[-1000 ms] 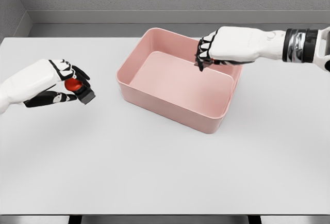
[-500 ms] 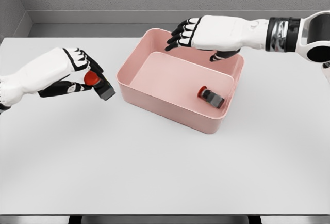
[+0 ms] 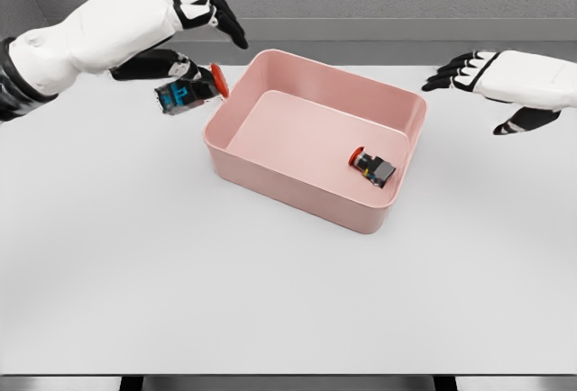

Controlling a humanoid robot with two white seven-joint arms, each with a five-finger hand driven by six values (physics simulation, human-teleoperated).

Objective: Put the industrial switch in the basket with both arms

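Observation:
A pink basket (image 3: 236, 153) sits on the white table. One industrial switch (image 3: 374, 168), dark with a red button, lies on its side in the basket's right corner. A second switch (image 3: 187, 95) is in the air just left of the basket's far-left rim, its red button pointing at the basket. It hangs directly under the thumb of my left hand (image 3: 194, 44), whose fingers are spread above it, not closed around it. My right hand (image 3: 473, 103) hovers over the table to the right of the basket, fingers spread and holding nothing.
The table's (image 3: 270, 301) near edge runs along the bottom of the view. A grey wall stands behind the far edge.
My left hand rose and swung right to the basket's far-left rim, and its fingers spread off the switch. My right hand pulled back from over the basket to its right side.

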